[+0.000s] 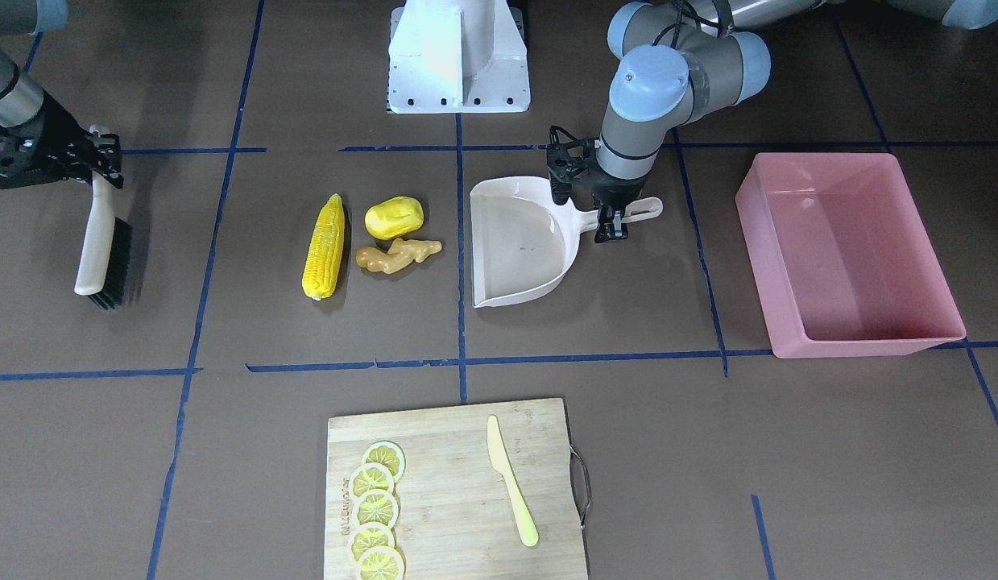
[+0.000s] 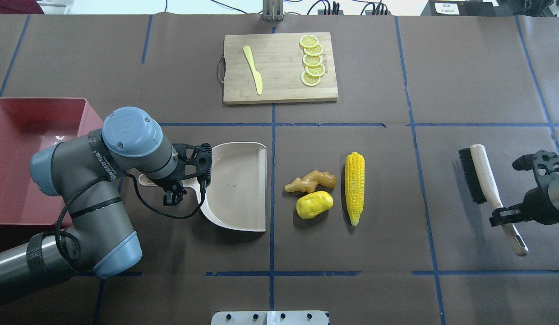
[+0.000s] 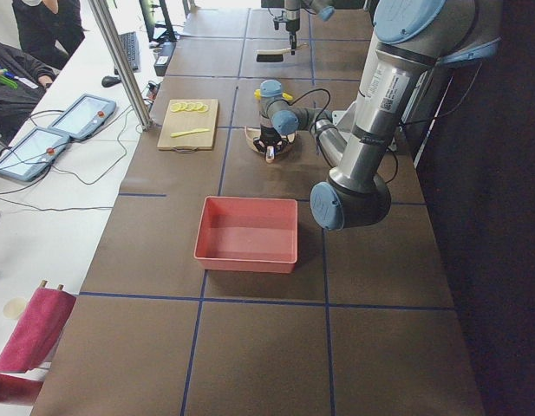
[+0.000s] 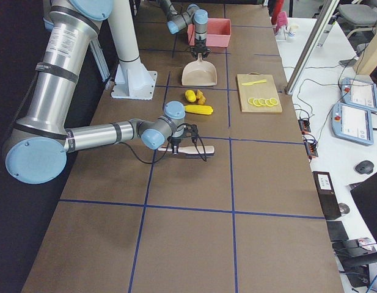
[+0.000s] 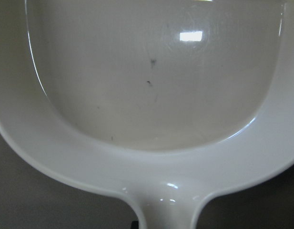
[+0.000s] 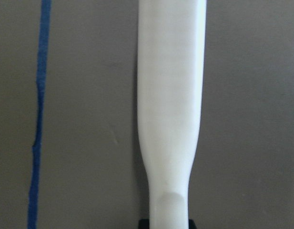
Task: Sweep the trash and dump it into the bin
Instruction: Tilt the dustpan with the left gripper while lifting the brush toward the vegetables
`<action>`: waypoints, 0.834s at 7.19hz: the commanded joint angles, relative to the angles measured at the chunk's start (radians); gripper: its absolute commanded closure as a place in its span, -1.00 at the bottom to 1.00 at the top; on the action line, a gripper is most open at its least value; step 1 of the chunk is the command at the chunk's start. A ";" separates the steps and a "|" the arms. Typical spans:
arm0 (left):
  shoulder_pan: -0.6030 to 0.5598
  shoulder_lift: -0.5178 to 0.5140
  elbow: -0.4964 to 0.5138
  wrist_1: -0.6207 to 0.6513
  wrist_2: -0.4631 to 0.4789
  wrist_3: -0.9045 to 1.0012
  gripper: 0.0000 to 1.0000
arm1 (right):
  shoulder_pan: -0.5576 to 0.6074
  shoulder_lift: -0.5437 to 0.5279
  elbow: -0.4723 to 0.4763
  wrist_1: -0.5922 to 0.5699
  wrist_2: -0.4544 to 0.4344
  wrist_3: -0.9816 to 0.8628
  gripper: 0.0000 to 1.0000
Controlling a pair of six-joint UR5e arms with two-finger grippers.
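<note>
The trash lies mid-table: a yellow corn cob (image 1: 324, 248) (image 2: 355, 187), a smooth yellow oval lump (image 1: 394, 217) (image 2: 314, 204) and a tan ginger root (image 1: 398, 256) (image 2: 311, 180). A beige dustpan (image 1: 519, 250) (image 2: 236, 185) lies beside them, its mouth facing them. My left gripper (image 1: 611, 221) (image 2: 171, 193) is shut on its handle. The pink bin (image 1: 853, 258) (image 2: 17, 135) stands beyond the dustpan, with nothing in it. My right gripper (image 1: 100, 161) (image 2: 505, 216) is shut on the white handle of a black-bristled brush (image 1: 102, 250) (image 2: 480, 176), apart from the corn.
A wooden cutting board (image 1: 454, 451) (image 2: 279, 85) sits at the operators' edge with several lemon slices (image 1: 375, 511) and a pale yellow knife (image 1: 511, 479). The robot's white base (image 1: 458, 56) stands behind the trash. Blue tape lines cross the brown table.
</note>
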State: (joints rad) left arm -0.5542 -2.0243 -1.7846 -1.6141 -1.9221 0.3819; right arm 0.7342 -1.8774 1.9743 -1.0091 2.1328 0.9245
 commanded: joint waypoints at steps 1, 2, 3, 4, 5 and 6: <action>0.005 -0.002 0.001 0.000 -0.001 -0.005 0.97 | -0.080 0.061 0.005 -0.002 -0.023 0.124 1.00; 0.007 -0.004 -0.002 0.008 -0.001 -0.009 0.97 | -0.104 0.092 0.012 -0.034 -0.022 0.164 1.00; 0.007 -0.014 -0.004 0.031 -0.001 -0.012 0.97 | -0.111 0.175 0.036 -0.169 -0.024 0.177 1.00; 0.008 -0.023 -0.006 0.054 -0.001 -0.012 0.97 | -0.122 0.269 0.037 -0.304 -0.028 0.178 1.00; 0.007 -0.024 -0.007 0.063 0.000 -0.012 0.97 | -0.134 0.317 0.035 -0.353 -0.054 0.178 1.00; 0.008 -0.024 -0.007 0.063 0.000 -0.012 0.97 | -0.154 0.334 0.034 -0.355 -0.059 0.191 1.00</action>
State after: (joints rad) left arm -0.5470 -2.0463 -1.7907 -1.5577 -1.9226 0.3699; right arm 0.6011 -1.5874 2.0085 -1.3238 2.0870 1.1046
